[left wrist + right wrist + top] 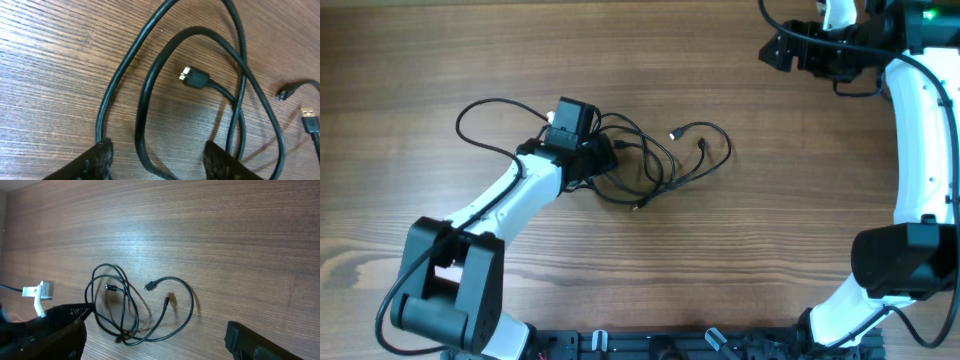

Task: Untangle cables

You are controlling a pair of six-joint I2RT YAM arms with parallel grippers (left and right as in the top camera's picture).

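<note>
Several thin black cables (pixel 660 160) lie tangled in loops on the wooden table. My left gripper (pixel 603 160) is down at the left side of the tangle. In the left wrist view it (pixel 159 154) is open, and one cable strand (pixel 141 130) runs between its fingers. A silvery-tipped plug (pixel 186 75) lies just ahead, and a flat plug (pixel 310 117) lies at the right. My right gripper (pixel 777 50) is at the far back right, open and empty (pixel 157 325). It sees the cables (pixel 132 307) from a distance.
The wooden table (pixel 800 200) bears only the cables. The right arm's white links (pixel 920 130) stand along the right edge, and the left arm's base (pixel 450 290) is at the front left.
</note>
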